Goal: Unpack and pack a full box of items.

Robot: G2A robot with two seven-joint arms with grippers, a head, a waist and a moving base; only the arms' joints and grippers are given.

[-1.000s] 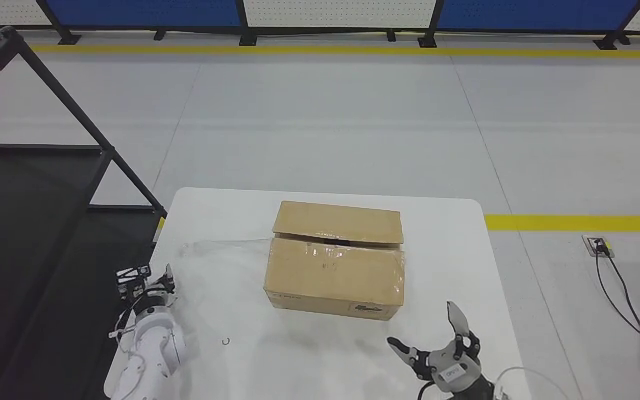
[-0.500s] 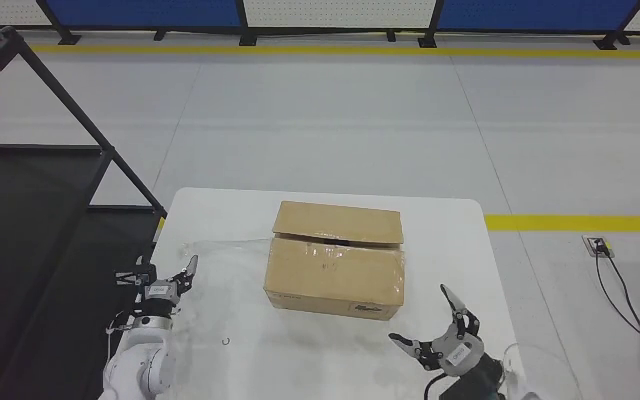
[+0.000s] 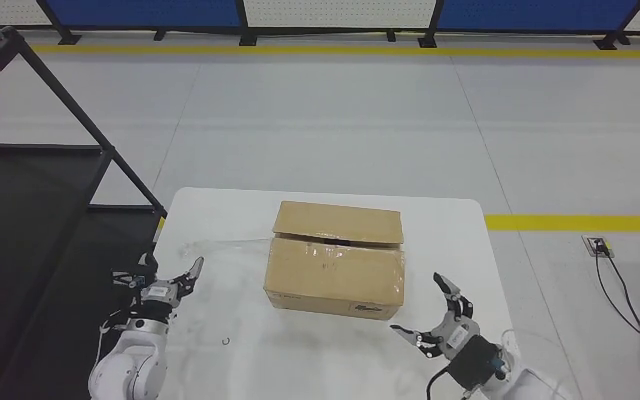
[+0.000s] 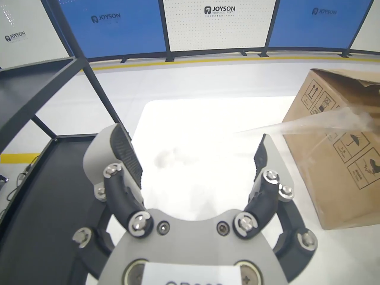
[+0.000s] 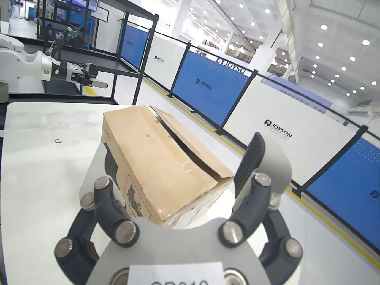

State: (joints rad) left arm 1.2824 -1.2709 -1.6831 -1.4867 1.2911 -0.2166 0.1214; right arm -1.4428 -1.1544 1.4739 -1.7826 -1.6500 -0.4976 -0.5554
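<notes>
A brown cardboard box [image 3: 337, 262] sits in the middle of the white table [image 3: 230, 215], top flaps down with a dark gap along the seam. A clear strip of tape [image 3: 225, 241] trails from its left side. My left gripper [image 3: 158, 272] hovers open and empty by the table's left edge, well away from the box [image 4: 335, 161]. In the left wrist view the left gripper [image 4: 191, 137] faces the bare tabletop. My right gripper [image 3: 418, 306] is open and empty off the box's near right corner. In the right wrist view the right gripper [image 5: 178, 152] frames a corner of the box [image 5: 154, 149].
A black metal shelf rack [image 3: 60, 200] stands against the table's left side. A small ring [image 3: 227, 341] lies on the table near the front. Blue and white partition panels [image 4: 216, 10] line the far floor.
The left gripper has turned and its fingers now show spread wide. The right gripper has turned but is still off the box's near right corner. The box has not moved.
</notes>
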